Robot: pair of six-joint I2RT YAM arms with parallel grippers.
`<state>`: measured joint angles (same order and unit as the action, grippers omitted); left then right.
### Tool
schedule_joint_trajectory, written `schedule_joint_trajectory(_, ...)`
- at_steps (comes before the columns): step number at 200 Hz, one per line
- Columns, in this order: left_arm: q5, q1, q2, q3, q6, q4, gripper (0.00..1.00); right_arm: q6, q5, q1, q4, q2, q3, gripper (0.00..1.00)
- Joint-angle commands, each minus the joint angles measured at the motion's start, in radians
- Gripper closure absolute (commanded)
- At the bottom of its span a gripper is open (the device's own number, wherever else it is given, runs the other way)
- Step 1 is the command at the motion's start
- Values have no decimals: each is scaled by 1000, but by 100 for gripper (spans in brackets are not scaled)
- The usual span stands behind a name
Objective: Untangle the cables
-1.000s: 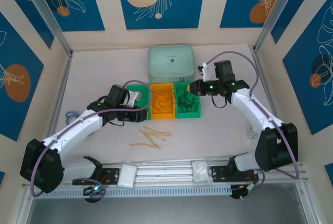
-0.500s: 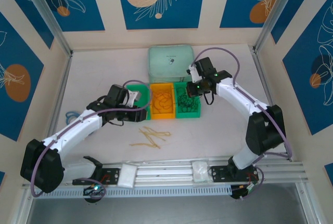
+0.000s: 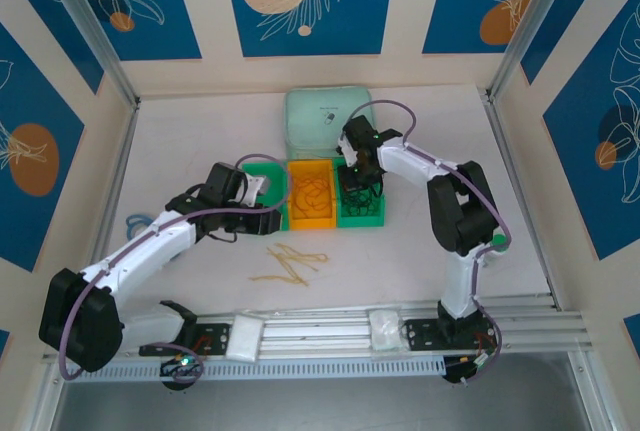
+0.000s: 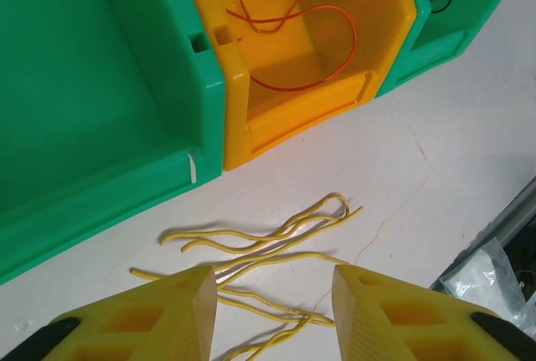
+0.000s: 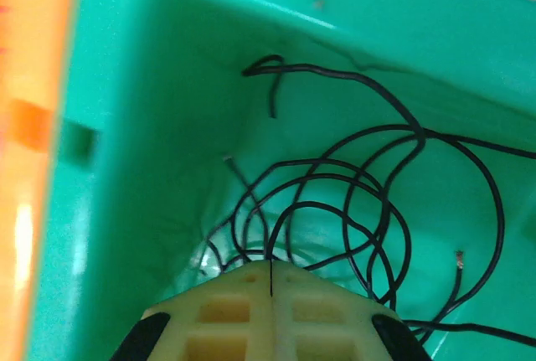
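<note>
Several pale yellow cables (image 4: 268, 239) lie loose on the white table (image 3: 420, 251) in front of the bins, also seen from above (image 3: 290, 263). My left gripper (image 4: 272, 302) hovers just above them, open, with nothing between its fingers; from above it sits near the left green bin (image 3: 268, 219). Orange-red cables (image 4: 285, 34) lie in the orange bin (image 3: 312, 213). Black cables (image 5: 360, 202) are coiled in the right green bin (image 5: 151, 126). My right gripper (image 5: 270, 273) reaches down into that bin (image 3: 358, 183) and is shut with nothing between its fingers.
The left green bin (image 4: 84, 85) has nothing in it. A mint-green case (image 3: 328, 119) stands behind the three bins. An aluminium rail (image 3: 320, 331) runs along the near table edge, with a clear plastic bag (image 4: 494, 277) beside it.
The right arm swung left from beside the bins to over the right green bin and dipped into the black cables. The left arm has not moved.
</note>
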<state>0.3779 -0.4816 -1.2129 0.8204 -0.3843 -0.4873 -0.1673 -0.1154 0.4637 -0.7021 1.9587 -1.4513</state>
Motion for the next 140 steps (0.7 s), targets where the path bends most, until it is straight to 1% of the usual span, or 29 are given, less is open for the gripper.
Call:
schedule_joint_trajectory(1, 15, 18, 15, 26, 23, -15, 59, -30, -30, -3, -20, -34, -13, 99)
schedule_joint_trajectory(12, 15, 18, 14, 24, 22, -12, 59, -36, -32, -2, -2, -75, 9, 96)
schedule_joint_trajectory(32, 18, 20, 11, 25, 19, -7, 59, -49, -16, -5, 36, -164, 55, 87)
schedule_joint_trajectory(44, 21, 18, 9, 23, 18, -2, 59, -61, 6, -12, 55, -219, 79, 84)
schedule_joint_trajectory(72, 22, 18, 8, 19, 14, 3, 59, -105, 53, -57, 87, -337, 136, 82)
schedule_joint_trajectory(87, 23, 18, 10, 16, 13, 5, 59, -121, 39, -93, 89, -378, 167, 79)
schedule_joint_trajectory(115, 22, 18, 15, 10, 13, 7, 59, -126, -35, -146, 48, -395, 204, 79)
schedule_joint_trajectory(140, 23, 18, 15, 8, 12, 6, 59, -136, -18, -180, 54, -399, 253, 79)
